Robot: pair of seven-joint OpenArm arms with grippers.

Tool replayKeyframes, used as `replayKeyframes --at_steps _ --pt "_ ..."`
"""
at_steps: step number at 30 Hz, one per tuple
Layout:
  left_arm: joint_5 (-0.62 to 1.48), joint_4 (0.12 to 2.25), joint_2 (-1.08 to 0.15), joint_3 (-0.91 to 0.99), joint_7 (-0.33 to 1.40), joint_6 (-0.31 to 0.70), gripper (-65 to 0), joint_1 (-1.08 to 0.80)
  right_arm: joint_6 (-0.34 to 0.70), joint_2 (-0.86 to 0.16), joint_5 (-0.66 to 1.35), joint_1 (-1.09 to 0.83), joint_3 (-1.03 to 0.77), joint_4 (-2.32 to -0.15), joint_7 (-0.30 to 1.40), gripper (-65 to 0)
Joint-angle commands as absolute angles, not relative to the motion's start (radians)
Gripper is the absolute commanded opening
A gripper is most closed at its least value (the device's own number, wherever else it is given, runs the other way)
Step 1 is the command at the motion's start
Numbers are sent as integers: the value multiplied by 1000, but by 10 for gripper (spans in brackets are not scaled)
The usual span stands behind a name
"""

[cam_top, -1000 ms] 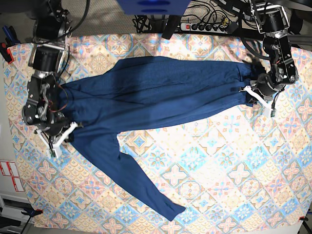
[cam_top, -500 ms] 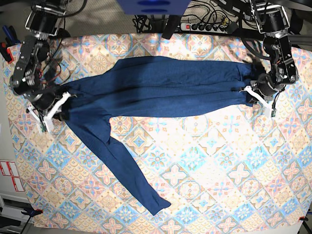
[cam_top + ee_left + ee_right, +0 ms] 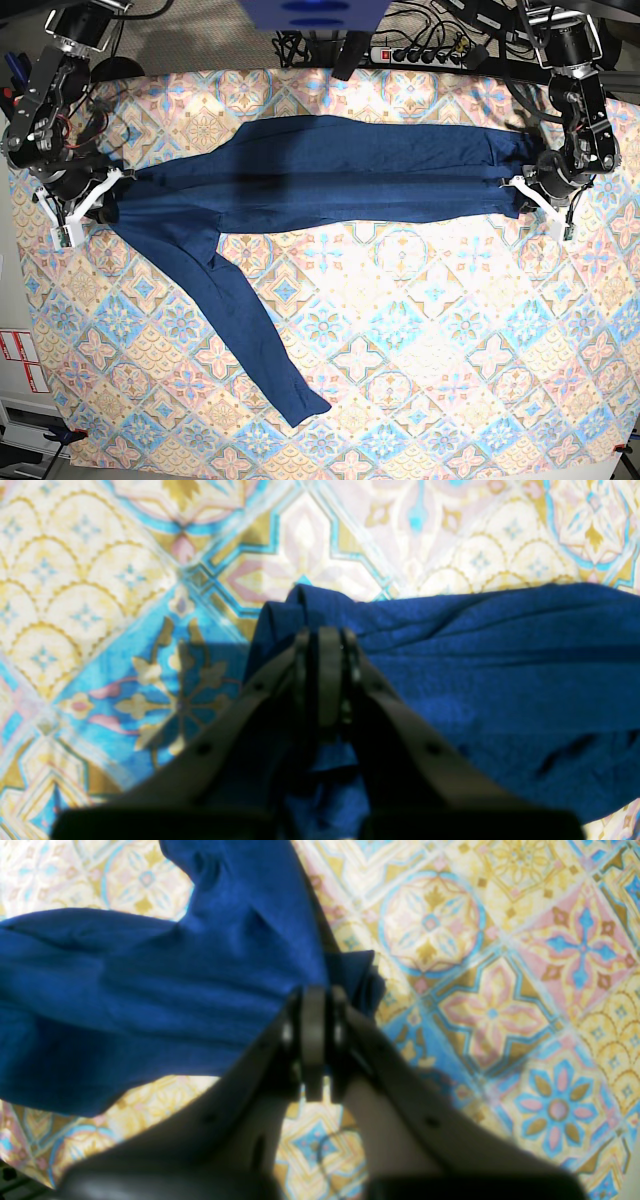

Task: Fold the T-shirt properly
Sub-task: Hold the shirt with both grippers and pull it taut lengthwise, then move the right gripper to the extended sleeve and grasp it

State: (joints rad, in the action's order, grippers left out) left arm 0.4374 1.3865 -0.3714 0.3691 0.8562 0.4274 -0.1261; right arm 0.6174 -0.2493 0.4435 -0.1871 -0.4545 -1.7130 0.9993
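We see the T-shirt (image 3: 320, 175) stretched flat across the patterned tablecloth (image 3: 450, 350), one sleeve trailing toward the near edge. Left gripper (image 3: 528, 195) and right gripper (image 3: 95, 200) each pinch an opposite end, jaws clamped on fabric.

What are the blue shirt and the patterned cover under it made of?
The T-shirt looks like thin, soft, matte knit; it creases and bunches where pulled. The table cover seems a flat printed cloth or vinyl, tile-patterned; which of the two is unclear.

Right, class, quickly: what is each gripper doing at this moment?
Left gripper: shut on the T-shirt.
Right gripper: shut on the T-shirt's other end.
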Motion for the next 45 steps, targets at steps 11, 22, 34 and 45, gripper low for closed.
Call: replayKeyframes --at_steps 11,22,34,45 --pt "437 1402 -417 371 843 432 -650 -148 619 -268 449 -183 -460 -1724 984 -644" --pt "437 1402 -415 375 842 430 -639 -153 619 -268 309 -209 -348 -1707 986 -551" --pt "476 1445 -361 521 843 429 -404 -160 619 -260 243 -120 -363 -1713 980 -407" --pt "578 1573 -246 704 848 429 -405 -157 619 -240 237 205 -206 -1475 975 -402"
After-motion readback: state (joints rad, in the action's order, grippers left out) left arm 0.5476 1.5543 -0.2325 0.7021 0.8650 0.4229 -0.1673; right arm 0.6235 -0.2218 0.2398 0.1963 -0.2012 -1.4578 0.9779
